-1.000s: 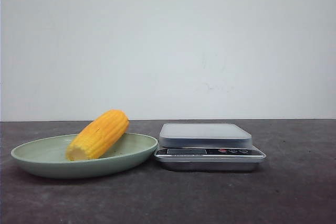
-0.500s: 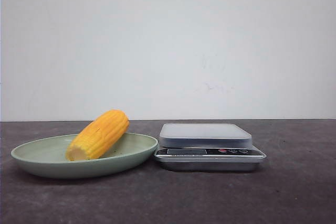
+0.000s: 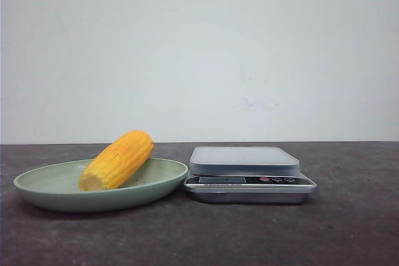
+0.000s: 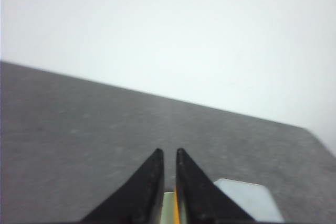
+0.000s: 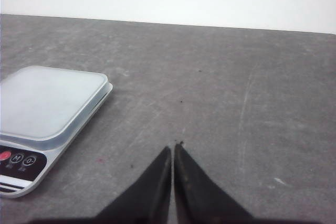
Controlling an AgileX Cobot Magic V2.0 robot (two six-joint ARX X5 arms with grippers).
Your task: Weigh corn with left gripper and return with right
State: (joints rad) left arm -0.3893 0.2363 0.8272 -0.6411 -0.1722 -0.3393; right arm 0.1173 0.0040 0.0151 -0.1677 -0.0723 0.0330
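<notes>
The corn (image 3: 117,159), a short yellow-orange cob, lies tilted on a pale green plate (image 3: 43,185) at the left in the front view. Neither gripper shows in the front view. In the left wrist view my left gripper (image 4: 168,151) is empty, its black pointed fingers a narrow gap apart. Through that gap I see a sliver of the corn (image 4: 176,214) and the plate (image 4: 168,208) beyond. In the right wrist view my right gripper (image 5: 172,148) is shut and empty above bare table, to the right of the scale.
A silver kitchen scale (image 3: 246,169) with a grey platform stands just right of the plate. It also shows in the left wrist view (image 4: 247,200) and the right wrist view (image 5: 47,98). The table is dark grey, with a white wall behind.
</notes>
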